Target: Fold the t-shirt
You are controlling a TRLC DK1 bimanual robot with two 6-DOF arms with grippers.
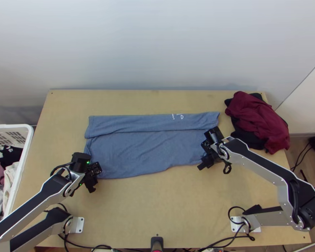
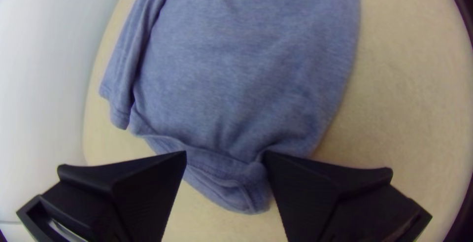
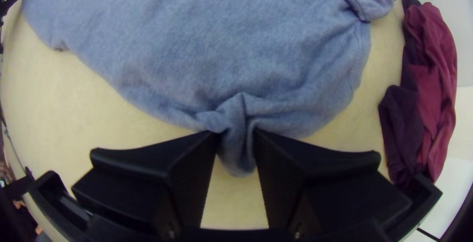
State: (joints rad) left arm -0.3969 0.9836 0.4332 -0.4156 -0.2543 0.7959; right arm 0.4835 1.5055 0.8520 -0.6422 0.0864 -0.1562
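I'm seeing the table (image 1: pixel 157 206) and, across its middle, the blue t-shirt (image 1: pixel 145 151), which is lying wide with a long band (image 1: pixel 145 126) folded over along its far side. I'm expecting light, soft, limp cloth, not fragile, probably sagging and wrinkling between two grips rather than sliding off. The dark red garment (image 1: pixel 256 117) is sitting in a heap at the far right. My right gripper (image 3: pixel 236 138) is pinching a small bunch at the near right, its fingers narrow on it. My left gripper (image 2: pixel 225 165) is standing wide around the near left corner, cloth lying between its fingers. I'm favouring the near edge at both corners, wanting the left bite full before any lift. The small white print (image 1: pixel 178 116) is showing on the band.
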